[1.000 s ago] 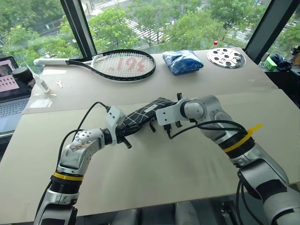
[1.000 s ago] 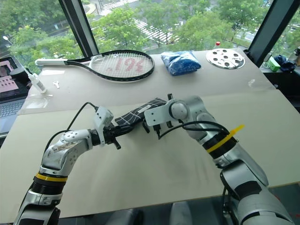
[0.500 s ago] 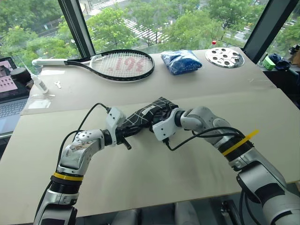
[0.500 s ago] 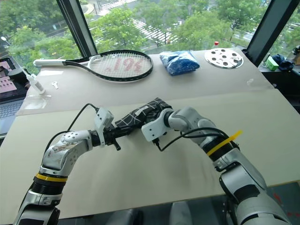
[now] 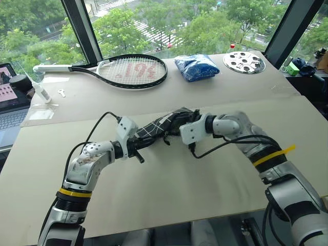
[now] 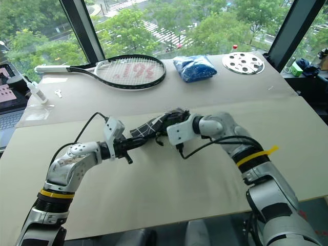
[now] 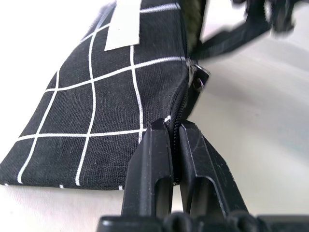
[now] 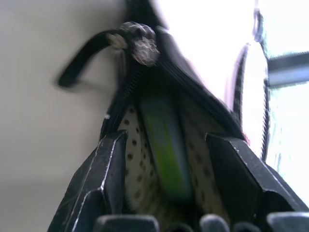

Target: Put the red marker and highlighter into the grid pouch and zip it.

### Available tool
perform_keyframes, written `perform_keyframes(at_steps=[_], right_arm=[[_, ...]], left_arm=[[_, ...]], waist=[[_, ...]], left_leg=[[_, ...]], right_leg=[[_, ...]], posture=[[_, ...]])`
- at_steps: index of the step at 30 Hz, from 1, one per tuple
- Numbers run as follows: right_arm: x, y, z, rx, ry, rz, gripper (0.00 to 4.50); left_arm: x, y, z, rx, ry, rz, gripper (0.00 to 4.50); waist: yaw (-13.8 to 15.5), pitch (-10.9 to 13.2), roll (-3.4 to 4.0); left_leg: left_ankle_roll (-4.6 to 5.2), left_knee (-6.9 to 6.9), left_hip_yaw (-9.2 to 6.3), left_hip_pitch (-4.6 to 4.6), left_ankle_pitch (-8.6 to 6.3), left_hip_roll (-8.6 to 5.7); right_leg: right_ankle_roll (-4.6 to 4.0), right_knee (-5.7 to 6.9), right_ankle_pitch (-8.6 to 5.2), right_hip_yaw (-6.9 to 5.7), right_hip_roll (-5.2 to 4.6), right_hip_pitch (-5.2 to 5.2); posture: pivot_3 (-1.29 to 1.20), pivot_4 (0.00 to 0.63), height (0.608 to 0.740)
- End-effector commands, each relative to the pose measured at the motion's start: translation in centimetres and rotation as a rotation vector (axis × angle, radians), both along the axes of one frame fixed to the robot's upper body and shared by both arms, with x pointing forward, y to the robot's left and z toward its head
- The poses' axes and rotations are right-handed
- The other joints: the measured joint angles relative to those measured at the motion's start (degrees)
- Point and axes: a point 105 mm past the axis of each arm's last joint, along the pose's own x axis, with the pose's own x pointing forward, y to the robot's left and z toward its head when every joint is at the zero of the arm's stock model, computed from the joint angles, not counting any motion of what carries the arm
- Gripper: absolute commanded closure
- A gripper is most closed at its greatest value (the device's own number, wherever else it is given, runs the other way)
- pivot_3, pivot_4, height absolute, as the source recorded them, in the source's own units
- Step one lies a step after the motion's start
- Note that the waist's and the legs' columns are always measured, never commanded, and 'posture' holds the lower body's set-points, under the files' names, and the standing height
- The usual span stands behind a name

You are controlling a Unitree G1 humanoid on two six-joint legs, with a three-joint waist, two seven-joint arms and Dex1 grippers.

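Inside the open grid pouch (image 8: pixel 145 96) lies the highlighter (image 8: pixel 166 145).

both arms reach in toward each other. left claw (image 7: pixel 175 145) is pinched tight on the pouch (image 7: pixel 111 101) edge; right claw (image 8: pixel 166 169) gapes wide at its mouth.

A pale tabletop (image 5: pixel 169 205) stands before tall dark-framed windows (image 5: pixel 77 25), with green treetops and daylight outside.
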Motion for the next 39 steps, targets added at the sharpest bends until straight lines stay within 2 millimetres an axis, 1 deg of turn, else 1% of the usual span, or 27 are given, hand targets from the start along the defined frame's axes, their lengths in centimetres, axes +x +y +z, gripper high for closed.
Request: perform_keyframes(at_steps=[1,3,4,6,9,11,13,15,17,19,20,27,30,33,37,38,39], right_arm=[[-1.9,-3.2,4.4,0.294,0.195,-0.047,1.58],[-4.6,-4.3,3.4,0.372,0.426,-0.011,1.58],[-5.6,-4.8,2.9,0.426,0.522,-0.011,1.58],[-6.0,-5.3,1.4,0.495,0.631,-0.070,1.58],[-6.4,-5.4,-3.1,0.460,0.726,-0.190,1.58],[-6.5,-4.3,-5.3,0.510,0.806,-0.241,1.58],[-6.5,-2.3,-7.2,0.557,0.867,-0.280,1.58],[-6.2,-0.8,-8.2,0.567,0.877,-0.298,1.58],[-5.5,0.5,-8.7,0.579,0.870,-0.324,1.58],[-4.4,2.4,-9.0,0.582,0.863,-0.339,1.58],[-4.1,3.1,-9.1,0.589,0.868,-0.345,1.58],[-2.8,6.4,-7.7,0.613,0.848,-0.297,1.58],[-2.7,7.1,-7.5,0.607,0.854,-0.281,1.58],[-2.3,7.1,-7.3,0.609,0.844,-0.286,2.28],[-2.0,6.4,-6.9,0.618,0.837,-0.290,3.69],[-2.1,6.1,-6.9,0.615,0.839,-0.287,4.12],[-2.1,5.9,-6.8,0.613,0.839,-0.286,4.42]], left_arm=[[0.0,-0.1,1.5,-0.024,-0.058,-0.010,4.50],[0.0,-0.1,1.5,-0.026,-0.057,-0.011,4.50],[0.0,-0.2,1.5,-0.028,-0.056,-0.012,4.50],[0.0,-0.2,1.5,-0.029,-0.055,-0.015,4.50],[0.0,-0.4,1.6,-0.031,-0.054,-0.020,4.50],[0.1,-0.5,1.7,-0.032,-0.055,-0.023,4.50],[0.1,-0.6,1.8,-0.033,-0.056,-0.027,4.50],[0.1,-0.5,1.9,-0.034,-0.057,-0.027,4.50],[0.1,-0.4,1.9,-0.032,-0.056,-0.026,4.50],[0.2,-0.4,2.0,-0.030,-0.058,-0.026,4.50],[0.2,-0.3,2.0,-0.029,-0.058,-0.025,4.50],[0.0,-0.2,2.0,-0.029,-0.059,-0.018,4.50],[0.0,-0.1,2.0,-0.028,-0.058,-0.013,4.50],[0.0,-0.1,2.0,-0.030,-0.058,-0.009,4.50],[-0.1,0.0,1.9,-0.029,-0.058,-0.005,4.50],[-0.1,0.1,1.9,-0.029,-0.058,-0.004,4.50],[-0.1,0.1,2.0,-0.029,-0.058,-0.003,4.50]], waist=[[0.23,0.00,0.00],[0.81,0.00,0.00],[1.06,0.00,0.00],[1.37,0.00,0.00],[1.32,0.00,0.00],[1.32,0.00,0.00],[1.20,0.00,-0.01],[1.18,0.00,0.00],[1.33,0.00,0.00],[1.35,0.00,-0.01],[1.31,0.00,0.00],[1.24,0.00,0.00],[1.08,0.00,0.00],[1.06,0.00,0.00],[1.05,0.00,0.00],[1.04,0.00,0.00],[1.05,0.00,0.00]], left_leg=[[0.01,-0.02,-0.02,0.00,-0.01,0.00],[0.05,-0.03,-0.03,0.01,-0.03,0.02],[0.08,-0.04,-0.03,0.01,-0.05,0.03],[0.10,-0.04,-0.02,0.01,-0.07,0.04],[0.12,-0.01,0.08,0.04,-0.08,0.02],[0.12,-0.01,0.12,0.06,-0.08,0.02],[0.11,0.01,0.15,0.09,-0.07,0.06],[0.09,0.03,0.16,0.08,-0.06,0.08],[0.08,0.08,0.15,0.07,-0.05,0.05],[0.08,0.11,0.14,0.06,-0.05,0.00],[0.08,0.14,0.14,0.04,-0.05,0.00],[0.07,0.08,0.05,0.05,-0.05,0.00],[0.07,0.08,0.05,0.05,-0.05,0.02],[0.07,0.07,0.05,0.06,-0.05,0.02],[0.07,0.07,0.05,0.05,-0.05,0.02],[0.07,0.07,0.05,0.05,-0.05,0.02],[0.06,0.07,0.05,0.05,-0.05,0.02]], right_leg=[[0.00,0.01,0.00,-0.01,0.00,0.00],[0.00,0.00,0.00,-0.02,0.00,0.02],[0.00,-0.01,0.00,-0.03,0.00,0.03],[0.00,-0.04,0.00,-0.03,0.00,0.05],[0.00,0.02,0.01,0.08,-0.04,0.05],[0.00,0.04,0.00,0.08,-0.03,0.05],[-0.01,0.07,0.01,0.08,0.00,0.04],[-0.02,0.07,0.02,0.10,0.00,0.02],[-0.04,0.09,0.03,0.10,-0.02,0.01],[-0.02,0.10,0.05,0.10,-0.04,0.02],[-0.01,0.09,0.07,0.10,-0.04,0.02],[-0.02,0.07,0.09,0.00,-0.02,0.01],[-0.02,0.07,0.09,0.00,-0.01,0.00],[-0.02,0.08,0.09,-0.01,0.00,0.00],[-0.02,0.08,0.09,-0.01,-0.01,0.00],[-0.02,0.08,0.09,-0.01,-0.01,0.00],[-0.02,0.08,0.09,-0.01,-0.01,0.00]], posture=[[0.00,0.150,0.740],[0.00,0.150,0.740],[0.00,0.150,0.740],[0.00,0.150,0.740],[0.00,0.150,0.740],[0.00,0.150,0.740],[0.00,0.150,0.740],[0.00,0.150,0.740],[0.00,0.150,0.740],[0.00,0.150,0.740],[0.00,0.150,0.740],[0.00,0.150,0.740],[0.00,0.150,0.740],[0.00,0.150,0.740],[0.00,0.150,0.740],[0.00,0.150,0.740],[0.00,0.150,0.740]])
